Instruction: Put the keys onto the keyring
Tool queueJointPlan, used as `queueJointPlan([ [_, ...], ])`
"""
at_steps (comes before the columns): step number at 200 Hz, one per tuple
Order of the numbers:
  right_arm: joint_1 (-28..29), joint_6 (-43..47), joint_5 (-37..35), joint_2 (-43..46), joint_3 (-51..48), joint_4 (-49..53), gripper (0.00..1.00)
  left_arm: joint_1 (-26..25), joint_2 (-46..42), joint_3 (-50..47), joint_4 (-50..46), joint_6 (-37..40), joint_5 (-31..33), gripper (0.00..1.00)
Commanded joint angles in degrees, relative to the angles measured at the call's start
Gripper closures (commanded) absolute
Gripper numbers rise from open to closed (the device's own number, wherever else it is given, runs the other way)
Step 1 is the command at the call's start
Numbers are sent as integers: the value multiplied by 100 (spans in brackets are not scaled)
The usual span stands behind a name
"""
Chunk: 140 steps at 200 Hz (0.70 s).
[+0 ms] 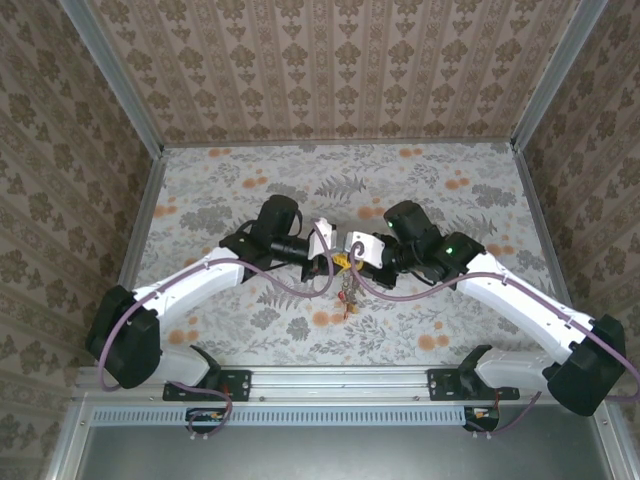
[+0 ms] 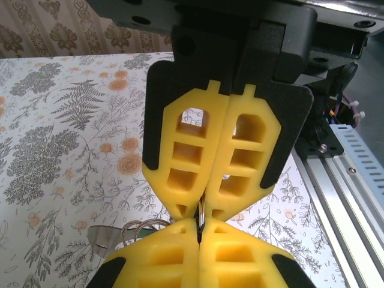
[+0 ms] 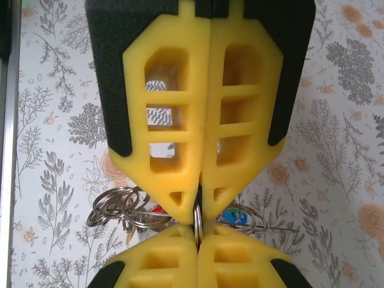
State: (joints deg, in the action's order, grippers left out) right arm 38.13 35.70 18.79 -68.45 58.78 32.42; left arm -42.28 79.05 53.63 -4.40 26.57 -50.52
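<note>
The two arms meet nose to nose over the middle of the table. The left gripper has its yellow fingers pressed together, and a thin edge of the keyring is clamped at their tips. The right gripper is closed the same way on the keyring, so both tools pinch the one ring from opposite sides, tip almost touching tip.

The keys hang in a bunch just below that meeting point, on the near side. From the right wrist, a red head and a blue one peek out behind the fingertips, among small silver rings that hang above the table. How many keys are already threaded cannot be told.

The ring is probably stiff, springy wire, light and smooth, so it may twist or slip out of soft foam pads if pulled sideways. It is best held flat across its wire, close to the split. The keys are tiny and light, they swing freely, and they are best taken by their plastic heads.
</note>
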Motion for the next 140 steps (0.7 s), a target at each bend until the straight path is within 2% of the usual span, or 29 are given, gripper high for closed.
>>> queueJointPlan([
  [1, 19, -92, 369, 303, -252, -818, 88, -34, -58, 77, 450, -266, -326, 100],
  [17, -65, -175, 496, 562, -479, -1006, 76, 22, -185, -57, 841, -474, -471, 100],
  [32, -168, -225, 511, 782, -616, -1025, 71, 93, -275, -178, 1153, -635, -603, 100],
  [74, -419, -272, 731, 1295, -883, -900, 68, 158, -431, -431, 1697, -600, -1100, 100],
  [102, -534, -329, 947, 1543, -1052, -902, 66, 162, -486, -533, 1957, -686, -1180, 100],
  [140, -543, -495, 1219, 1441, -1036, -1150, 73, 162, -479, -570, 2126, -800, -1180, 100],
])
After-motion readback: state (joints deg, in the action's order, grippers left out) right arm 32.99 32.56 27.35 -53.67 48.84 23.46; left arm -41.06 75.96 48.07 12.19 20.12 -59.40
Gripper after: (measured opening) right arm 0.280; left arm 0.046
